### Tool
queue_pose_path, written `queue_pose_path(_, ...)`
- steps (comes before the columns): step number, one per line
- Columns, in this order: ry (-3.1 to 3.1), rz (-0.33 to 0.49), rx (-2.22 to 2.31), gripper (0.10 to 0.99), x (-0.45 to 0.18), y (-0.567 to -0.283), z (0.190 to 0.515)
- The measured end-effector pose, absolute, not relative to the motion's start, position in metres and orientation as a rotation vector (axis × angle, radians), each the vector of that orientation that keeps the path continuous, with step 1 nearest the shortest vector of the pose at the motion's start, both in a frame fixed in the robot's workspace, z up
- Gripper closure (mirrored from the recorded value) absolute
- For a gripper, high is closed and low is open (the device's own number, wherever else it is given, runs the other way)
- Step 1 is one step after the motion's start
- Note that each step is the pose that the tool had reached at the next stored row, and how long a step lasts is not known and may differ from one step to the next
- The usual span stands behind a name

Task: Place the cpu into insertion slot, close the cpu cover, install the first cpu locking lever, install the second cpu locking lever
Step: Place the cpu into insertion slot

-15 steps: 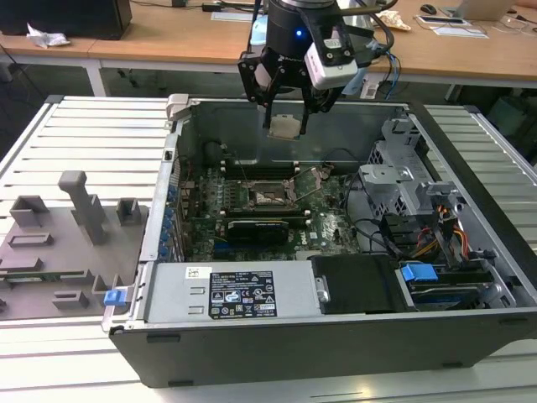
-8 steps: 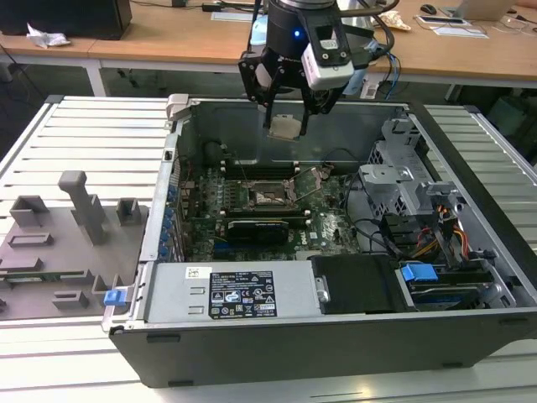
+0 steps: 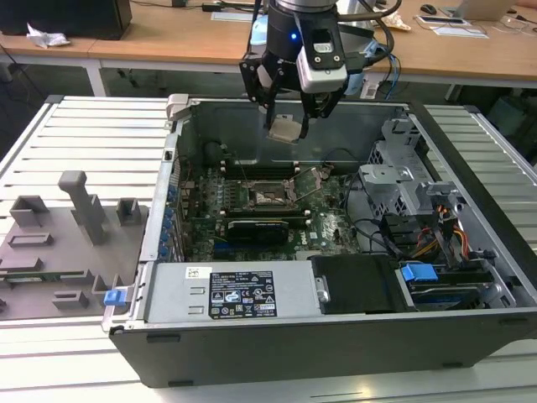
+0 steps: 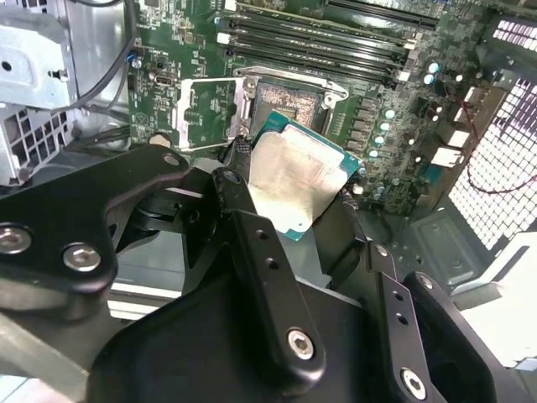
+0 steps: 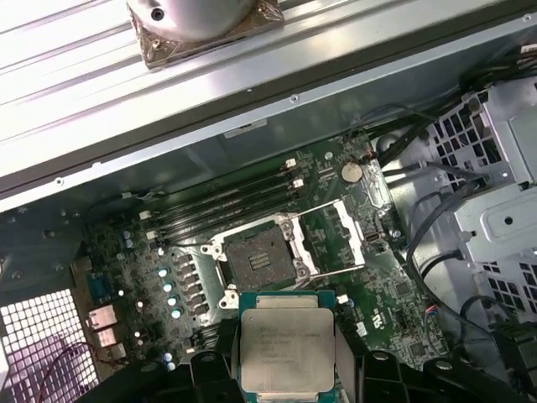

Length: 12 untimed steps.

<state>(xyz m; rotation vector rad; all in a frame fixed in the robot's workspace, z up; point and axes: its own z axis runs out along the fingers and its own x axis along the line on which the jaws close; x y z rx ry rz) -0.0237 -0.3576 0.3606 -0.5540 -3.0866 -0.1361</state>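
**Clerk:** Item one, end effector (image 3: 285, 126)?

**Checker:** Black, two-fingered, on the arm. It hangs above the insertion slot (image 3: 273, 197), clear of it. The fingers (image 4: 252, 227) are drawn in against opposite edges of the cpu (image 3: 284, 128), so it is carrying the chip.

**Clerk:** Item two, the cpu?

**Checker:** A small square chip with a pale metal top on a green carrier, seen in both wrist views (image 4: 289, 180) (image 5: 285, 348). It is held in the air over the slot, touching neither the slot nor the board. Its metal top faces away from the slot.

**Clerk:** Item three, the slot itself?

**Checker:** A dark square recess, uncovered and unfilled (image 5: 256, 256). It sits on the green motherboard (image 3: 327, 227).

**Clerk:** Item four, the cpu cover (image 5: 355, 233)?

**Checker:** A thin grey frame, swung open off the slot and joined at one edge of it. Board shows through its square opening. I cannot tell how far it tilts.

**Clerk:** Surroundings?

**Checker:** The memory slots (image 5: 226, 210) run as long dark rows just beside the slot. The drive cage (image 3: 394, 176) is perforated grey metal, near the slot and inside the same housing. The computer case (image 3: 336, 336) is lidless and encloses the slot on all sides. The worktop (image 3: 84, 126) is ribbed pale metal and carries the case. The grey fixture tray (image 3: 50, 252) lies outside the case, well apart from the slot.
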Motion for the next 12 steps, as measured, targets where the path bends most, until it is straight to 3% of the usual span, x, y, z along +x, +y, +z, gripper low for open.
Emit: queue_pose_path(12,-3.030,-0.131,-0.843,0.545,-0.0237,-0.3576,0.3579)
